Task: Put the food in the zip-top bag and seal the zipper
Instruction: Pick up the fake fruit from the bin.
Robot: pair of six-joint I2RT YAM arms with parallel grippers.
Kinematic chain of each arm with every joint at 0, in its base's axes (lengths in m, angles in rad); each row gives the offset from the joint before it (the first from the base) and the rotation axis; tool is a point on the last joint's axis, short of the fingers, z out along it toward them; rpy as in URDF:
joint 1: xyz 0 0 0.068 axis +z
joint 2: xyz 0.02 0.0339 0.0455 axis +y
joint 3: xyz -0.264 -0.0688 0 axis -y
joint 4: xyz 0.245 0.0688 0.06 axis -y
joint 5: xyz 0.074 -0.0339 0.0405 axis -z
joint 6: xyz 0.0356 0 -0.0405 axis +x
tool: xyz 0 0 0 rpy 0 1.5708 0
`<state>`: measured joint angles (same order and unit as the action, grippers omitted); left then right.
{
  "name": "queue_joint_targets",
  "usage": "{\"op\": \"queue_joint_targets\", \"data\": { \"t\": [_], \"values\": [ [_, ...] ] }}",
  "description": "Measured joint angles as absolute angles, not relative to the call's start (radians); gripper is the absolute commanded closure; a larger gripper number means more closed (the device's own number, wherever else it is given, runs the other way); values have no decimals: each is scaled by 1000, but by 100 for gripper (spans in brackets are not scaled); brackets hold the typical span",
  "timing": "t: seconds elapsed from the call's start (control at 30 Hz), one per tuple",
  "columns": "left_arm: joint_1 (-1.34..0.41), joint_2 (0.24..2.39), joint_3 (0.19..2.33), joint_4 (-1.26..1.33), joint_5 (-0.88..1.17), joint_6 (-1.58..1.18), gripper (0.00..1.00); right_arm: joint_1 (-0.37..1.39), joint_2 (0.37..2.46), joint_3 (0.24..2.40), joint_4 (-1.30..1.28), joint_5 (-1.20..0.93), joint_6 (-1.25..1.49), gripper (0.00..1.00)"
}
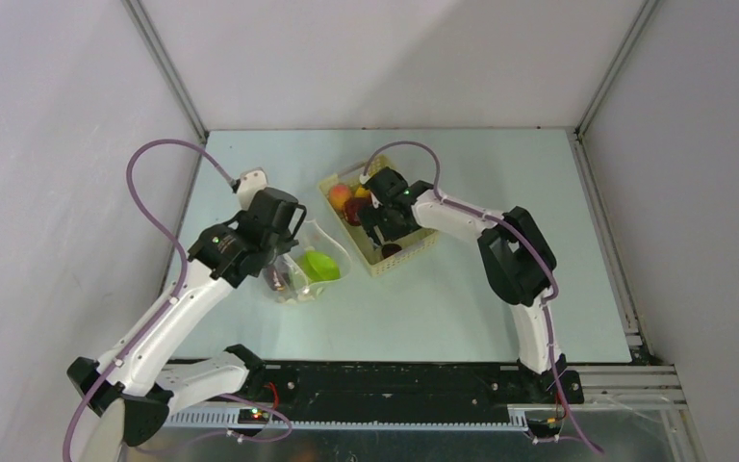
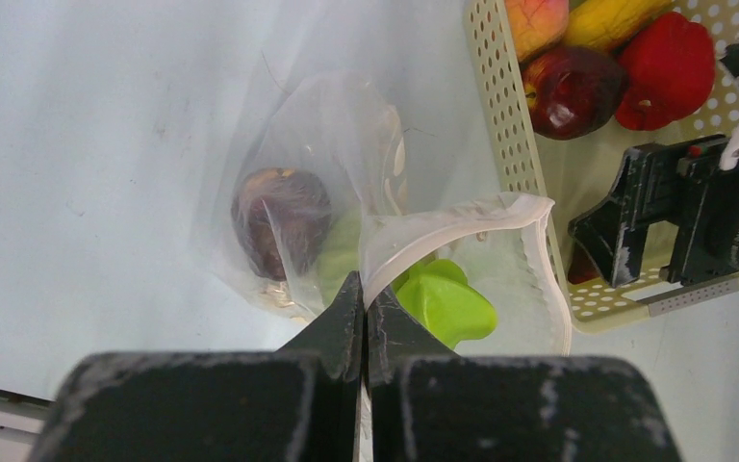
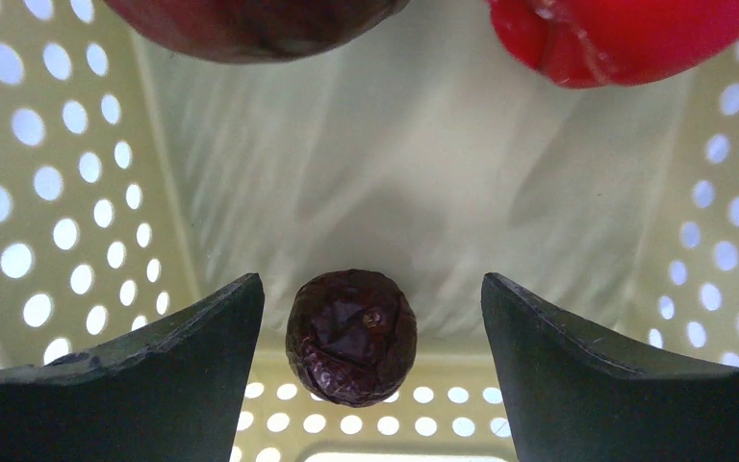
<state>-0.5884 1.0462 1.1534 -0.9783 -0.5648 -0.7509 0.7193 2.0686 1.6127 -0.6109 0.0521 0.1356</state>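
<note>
The clear zip-top bag [image 1: 306, 269] lies left of the basket, its mouth [image 2: 471, 214] held open. My left gripper [image 2: 366, 289] is shut on the bag's mouth edge with the zipper strip. A bright green piece [image 2: 447, 303] and a dark round fruit [image 2: 281, 219] are inside the bag. My right gripper [image 3: 370, 289] is open, low inside the pale yellow basket [image 2: 500, 125], its fingers on either side of a small dark red wrinkled fruit [image 3: 351, 337] without touching it. A peach [image 2: 536, 24], banana [image 2: 616, 17], red pepper [image 2: 666, 69] and dark red apple [image 2: 573, 89] lie in the basket.
The basket [image 1: 399, 258] stands mid-table, right beside the bag. The right arm [image 1: 500, 241] reaches over it from the right. Metal frame posts and white walls bound the table on the left, back and right.
</note>
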Motion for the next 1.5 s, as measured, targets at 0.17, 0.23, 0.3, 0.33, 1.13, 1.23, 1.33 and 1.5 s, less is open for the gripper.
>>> {"op": "queue_joint_targets", "data": {
  "t": [0.17,0.23,0.3,0.33,1.13,1.23,1.33,1.5],
  "values": [
    [-587,1045,1150,-973,-564,-751,100,738,2080,1613,-634,61,127,15],
    [-587,1045,1149,-971,-564,-751,100,743,2082,1613,-638,65,123,17],
    [-586,1044,1144,-968,-564,-751,100,746,2085,1613,-646,68,118,18],
    [-586,1043,1142,-966,-564,-751,100,748,2085,1613,-650,68,118,18],
    [-585,1034,1130,-957,-542,-751,100,753,2115,1617,-680,71,116,47],
    [-585,1034,1127,-955,-542,-751,100,754,2115,1617,-675,72,121,56],
    [-585,1034,1127,-953,-539,-751,100,754,2115,1618,-670,73,126,62],
    [-585,1034,1127,-953,-538,-751,100,754,2115,1622,-664,73,130,68]
  ]
}}
